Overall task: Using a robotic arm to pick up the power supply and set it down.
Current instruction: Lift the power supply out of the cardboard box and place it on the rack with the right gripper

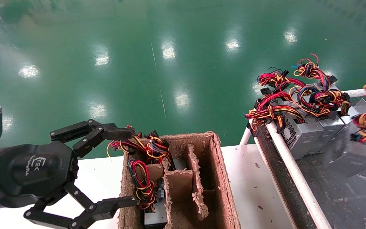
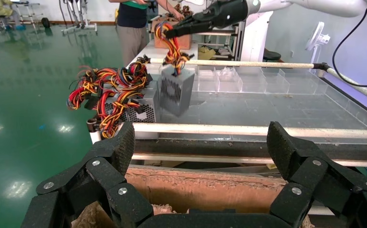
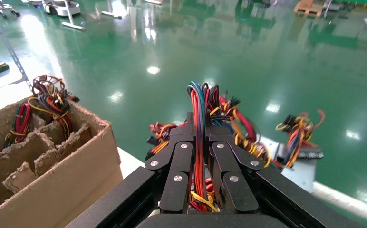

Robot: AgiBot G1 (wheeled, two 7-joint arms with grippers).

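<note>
My right gripper (image 3: pixel 199 135) is shut on the wire bundle (image 3: pixel 198 107) of a grey power supply (image 1: pixel 345 156). That power supply (image 2: pixel 177 90) hangs by its wires above the dark railed table, tilted, beside the row of other units (image 1: pixel 300 133). In the left wrist view the right gripper (image 2: pixel 172 32) shows at the end of the white robotic arm (image 2: pixel 310 4). The gripper itself lies outside the head view's right edge. My left gripper (image 1: pixel 124 168) stands open and empty beside the cardboard box (image 1: pixel 224 178), and the left gripper (image 2: pixel 203 142) faces the box's left wall.
The divided cardboard box (image 3: pixel 77 161) holds more wired units (image 1: pixel 145 181) in its left compartments. White rails (image 1: pixel 291 165) edge the dark table. Clear plastic trays (image 2: pixel 248 80) line its far side. A person (image 2: pixel 131 23) stands beyond the table.
</note>
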